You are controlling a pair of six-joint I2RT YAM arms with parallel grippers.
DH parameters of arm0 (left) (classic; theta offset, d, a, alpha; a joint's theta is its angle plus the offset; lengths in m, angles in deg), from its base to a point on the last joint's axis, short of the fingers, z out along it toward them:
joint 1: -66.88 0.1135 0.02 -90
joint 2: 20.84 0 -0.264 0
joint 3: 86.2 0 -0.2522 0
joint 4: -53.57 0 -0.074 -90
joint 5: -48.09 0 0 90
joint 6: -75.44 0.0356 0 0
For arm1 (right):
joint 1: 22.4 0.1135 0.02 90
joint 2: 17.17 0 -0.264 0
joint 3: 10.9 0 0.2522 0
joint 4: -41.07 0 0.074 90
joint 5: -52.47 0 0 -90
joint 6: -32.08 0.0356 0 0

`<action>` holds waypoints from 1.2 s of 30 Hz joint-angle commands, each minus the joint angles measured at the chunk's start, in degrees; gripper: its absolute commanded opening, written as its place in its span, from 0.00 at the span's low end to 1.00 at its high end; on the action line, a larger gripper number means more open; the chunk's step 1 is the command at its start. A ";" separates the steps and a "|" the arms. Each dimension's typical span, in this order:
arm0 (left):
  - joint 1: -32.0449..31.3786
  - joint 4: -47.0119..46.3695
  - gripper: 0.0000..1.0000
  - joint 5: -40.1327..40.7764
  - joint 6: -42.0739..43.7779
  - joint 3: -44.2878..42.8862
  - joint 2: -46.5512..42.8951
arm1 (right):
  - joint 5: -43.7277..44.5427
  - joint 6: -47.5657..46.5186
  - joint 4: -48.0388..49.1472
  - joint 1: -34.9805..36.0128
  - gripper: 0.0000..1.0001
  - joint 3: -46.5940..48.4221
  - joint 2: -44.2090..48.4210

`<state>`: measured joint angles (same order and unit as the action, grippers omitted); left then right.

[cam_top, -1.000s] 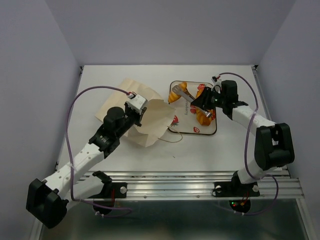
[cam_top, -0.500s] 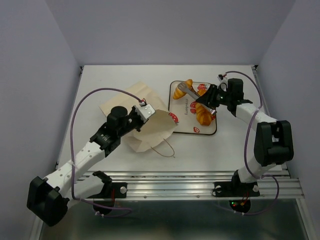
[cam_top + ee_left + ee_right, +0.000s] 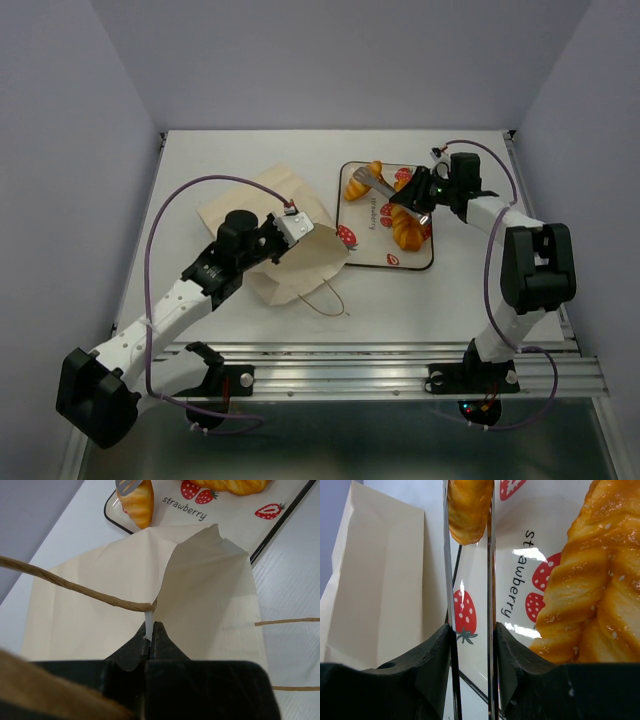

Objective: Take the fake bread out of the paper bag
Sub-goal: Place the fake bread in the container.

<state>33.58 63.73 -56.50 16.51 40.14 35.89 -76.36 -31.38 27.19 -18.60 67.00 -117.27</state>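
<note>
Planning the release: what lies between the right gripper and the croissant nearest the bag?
The metal tongs, held by the right gripper, reaching the croissant; right wrist view shows it.

A white table [image 3: 400, 310] stands enclosed by plain pale lilac walls [image 3: 340, 60] behind it and on both sides. A silver metal rail [image 3: 350, 365] runs along its near edge.

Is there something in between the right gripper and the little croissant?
Yes: metal tongs. The right gripper is shut on them, and their tips pinch the croissant by the edge of the strawberry tray. Nothing else visible lies between.
</note>
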 commanded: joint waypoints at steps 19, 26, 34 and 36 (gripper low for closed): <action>0.43 -4.75 0.00 -0.79 -0.13 -0.97 -3.56 | 7.10 -1.67 -7.61 -0.28 0.62 8.28 -2.04; 0.43 -5.19 0.00 -1.05 -0.22 -0.88 -3.64 | 11.84 -1.41 -9.72 -0.28 0.62 9.51 0.15; 0.43 -5.19 0.00 -4.04 2.94 -1.06 -3.56 | 14.22 -0.71 -10.34 -0.28 0.57 6.53 7.61; 0.52 -5.28 0.00 -4.83 3.56 -1.14 -3.38 | 13.69 -0.36 -9.64 -0.28 0.56 4.77 10.78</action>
<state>33.63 62.40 -58.49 17.67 40.14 33.27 -63.09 -32.31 15.69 -18.63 72.88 -113.75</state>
